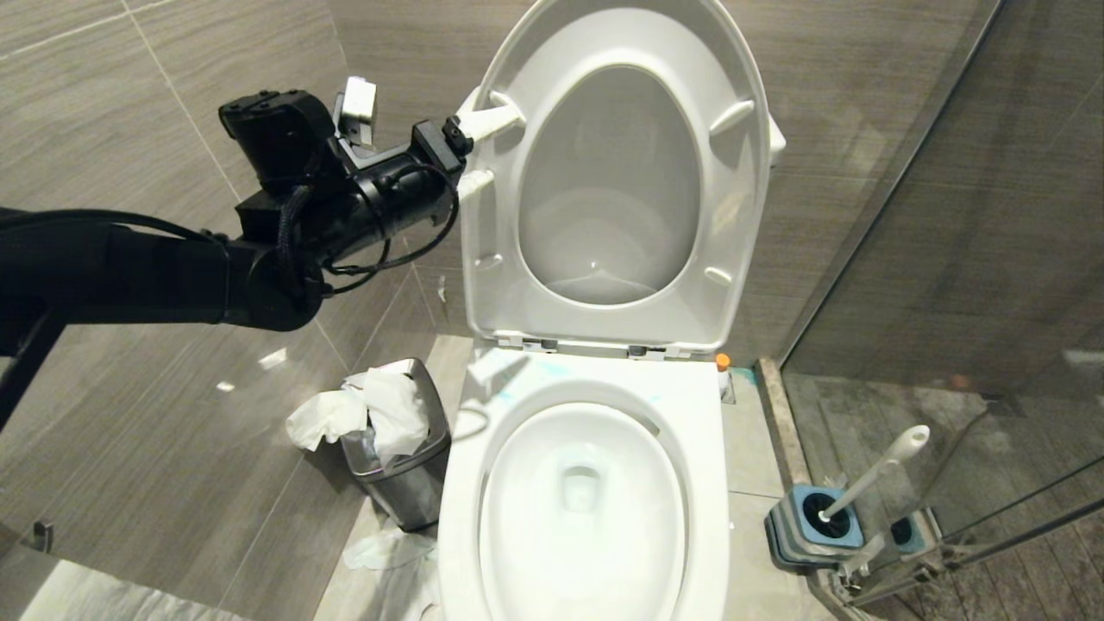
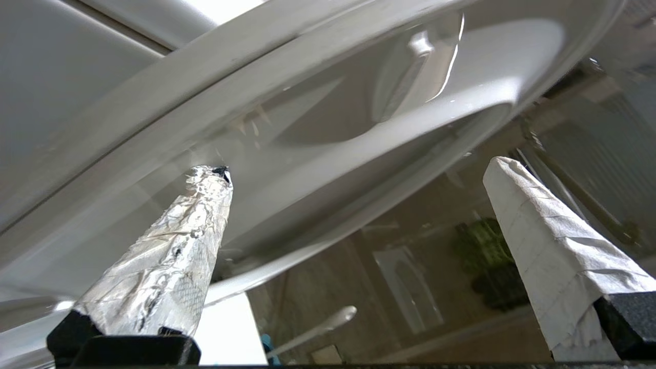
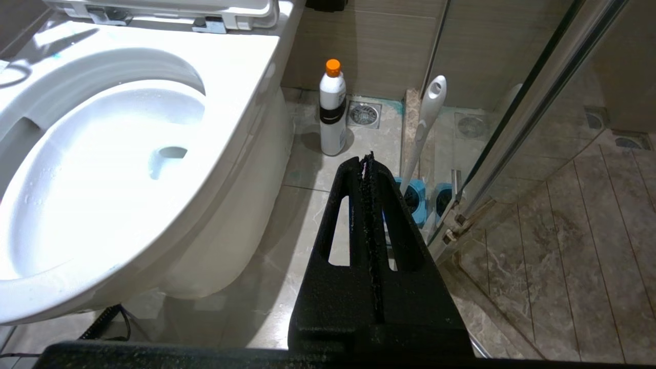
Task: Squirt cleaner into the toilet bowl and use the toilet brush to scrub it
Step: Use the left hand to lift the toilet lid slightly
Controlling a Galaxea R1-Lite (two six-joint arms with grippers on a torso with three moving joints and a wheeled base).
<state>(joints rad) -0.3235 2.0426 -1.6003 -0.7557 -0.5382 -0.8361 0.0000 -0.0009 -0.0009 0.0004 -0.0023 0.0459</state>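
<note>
The large glossy white ceramic toilet bowl fills lower centre, lid raised. At upper left, the left gripper, fingers apart, meets the lid's edge. The slim white toilet brush stands lower right. The right gripper has its fingers together.
</note>
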